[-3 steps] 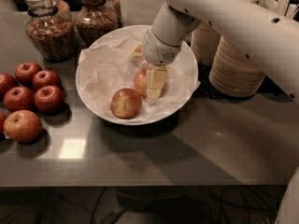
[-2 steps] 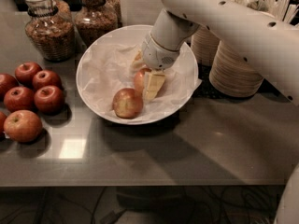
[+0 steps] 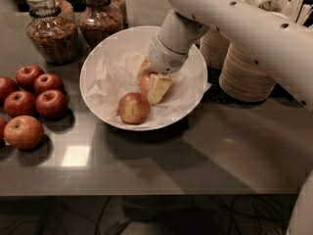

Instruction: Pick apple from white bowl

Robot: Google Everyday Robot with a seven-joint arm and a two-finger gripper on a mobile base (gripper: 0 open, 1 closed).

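Down inside white bowl (image 3: 86, 68), pincer (image 3: 152, 80) clenched on apple (image 3: 145, 84); one cream finger (image 3: 159, 88) on apple's near-right side, other behind it. Apple rests on crinkled paper liner (image 3: 112, 77), mid-bowl. Second apple (image 3: 133, 107) just nearer, loose. Dark red apples (image 3: 34, 89) on worktop (image 3: 195, 155), left. Glass jars (image 3: 51, 28) far left.

White tubular arm (image 3: 254, 28), small dark holes (image 3: 231, 4), cream pincer (image 3: 151, 80) inside white bowl (image 3: 86, 66)
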